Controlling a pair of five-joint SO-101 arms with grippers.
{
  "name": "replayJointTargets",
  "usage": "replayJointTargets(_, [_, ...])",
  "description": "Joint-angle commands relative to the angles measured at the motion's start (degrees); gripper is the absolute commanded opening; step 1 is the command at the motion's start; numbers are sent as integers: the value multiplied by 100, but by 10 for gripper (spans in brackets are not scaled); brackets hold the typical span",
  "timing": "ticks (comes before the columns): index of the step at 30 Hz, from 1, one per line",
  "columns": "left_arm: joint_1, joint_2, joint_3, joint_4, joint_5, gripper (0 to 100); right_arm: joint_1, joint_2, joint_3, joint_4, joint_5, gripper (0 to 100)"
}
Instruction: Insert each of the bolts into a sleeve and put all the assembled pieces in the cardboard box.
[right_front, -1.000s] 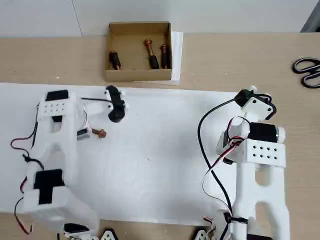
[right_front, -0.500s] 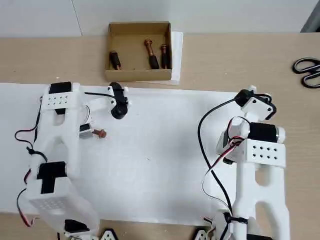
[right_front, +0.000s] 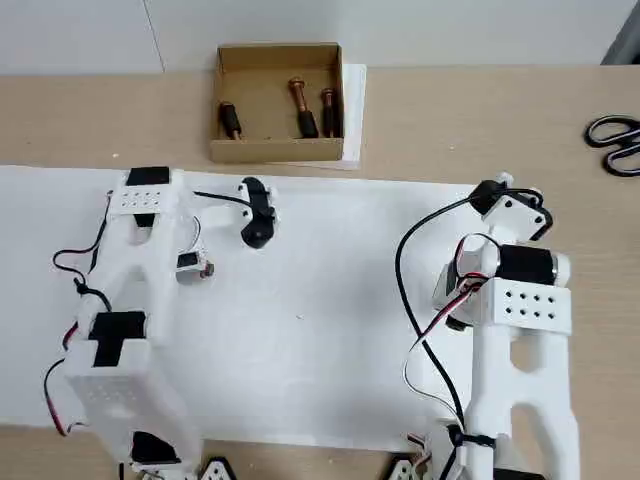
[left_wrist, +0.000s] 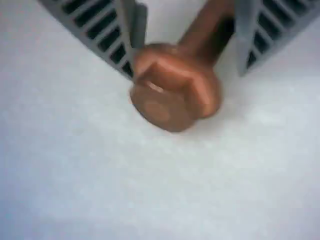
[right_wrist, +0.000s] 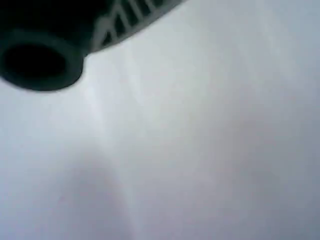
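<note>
**Item 1, copper bolt** (left_wrist: 175, 95). Hexagonal head and plain shank, lying on the white paper sheet (right_front: 330, 330). The long axis runs back into the gap between the left jaws. The head points outward, just past the tips, and the shank points toward the wrist.

**Item 2, left jaws.** They are parted and straddle the bolt without clamping it. One ribbed grey finger (left_wrist: 125, 30) touches the edge of the head. The other (left_wrist: 250, 35) stands just beside the shank, with a dark sliver of gap between them.

**Item 3, black sleeve** (right_wrist: 37, 62). A dark tube whose open bore faces the right wrist camera, so the long axis runs roughly along the line of sight. It sits close against the right jaws, above the paper. Whether those jaws grip it cannot be told.

**Item 4, cardboard box** (right_front: 277, 150). It stands on the desk (right_front: 450, 120), well apart from the left jaws and beyond the paper's far edge. It holds three assembled pieces (right_front: 302, 108) lying roughly parallel, copper heads toward the far wall and black sleeves toward the near one.

**Item 5, scissors** (right_front: 615, 140). Black-handled, at the desk's edge, well apart from the right arm (right_front: 520, 300).
</note>
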Motion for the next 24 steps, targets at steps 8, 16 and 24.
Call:
replayJointTargets(8, [88,246,-163,-158,-404,95,40,-180,-53,40,26,2])
replayJointTargets(16, [88,220,-171,-141,-404,5,40,-180,-53,31,26,2])
replayJointTargets(24, [88,211,-576,545,-378,5,40,-180,-53,31,26,2])
